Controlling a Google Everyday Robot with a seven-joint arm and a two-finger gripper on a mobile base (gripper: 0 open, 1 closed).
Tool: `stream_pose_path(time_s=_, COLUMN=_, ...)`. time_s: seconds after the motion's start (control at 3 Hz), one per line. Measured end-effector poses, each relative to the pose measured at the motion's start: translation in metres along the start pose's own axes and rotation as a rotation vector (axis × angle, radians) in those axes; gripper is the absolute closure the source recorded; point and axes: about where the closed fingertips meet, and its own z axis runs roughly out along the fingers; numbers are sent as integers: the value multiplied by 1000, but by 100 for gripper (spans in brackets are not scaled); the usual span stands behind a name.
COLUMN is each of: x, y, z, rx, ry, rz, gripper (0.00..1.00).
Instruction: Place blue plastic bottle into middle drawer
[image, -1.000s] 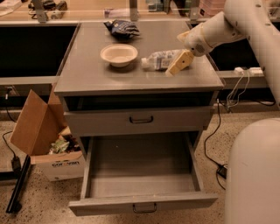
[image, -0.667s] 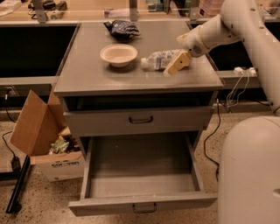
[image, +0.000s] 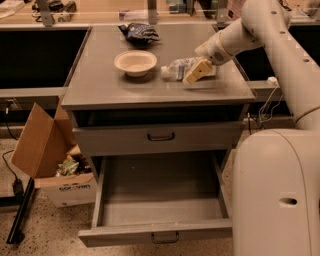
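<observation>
One relation decides the coming move: the bottle (image: 176, 68) lies on its side on the counter (image: 150, 92), long axis running across the view, white cap toward the bowl (image: 135, 62), and the gripper (image: 194, 71) sits right at its base end, the arm reaching in from the far side opposite the bowl. The jaws are not yet closed on the bottle, merely set around it and starting to close. The bottle rests on the counter, not lifted. The drawer (image: 120, 235) stands pulled out, well below and nearer the camera. I judge the grasp is the step in hand; the carry must then go forward past the counter's front edge and down.
</observation>
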Motion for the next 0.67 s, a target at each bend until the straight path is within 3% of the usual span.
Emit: stream_pose_path(time_s=0.67, x=-8, y=-1, z=10, rx=2, ry=71, rz=-54, gripper=65)
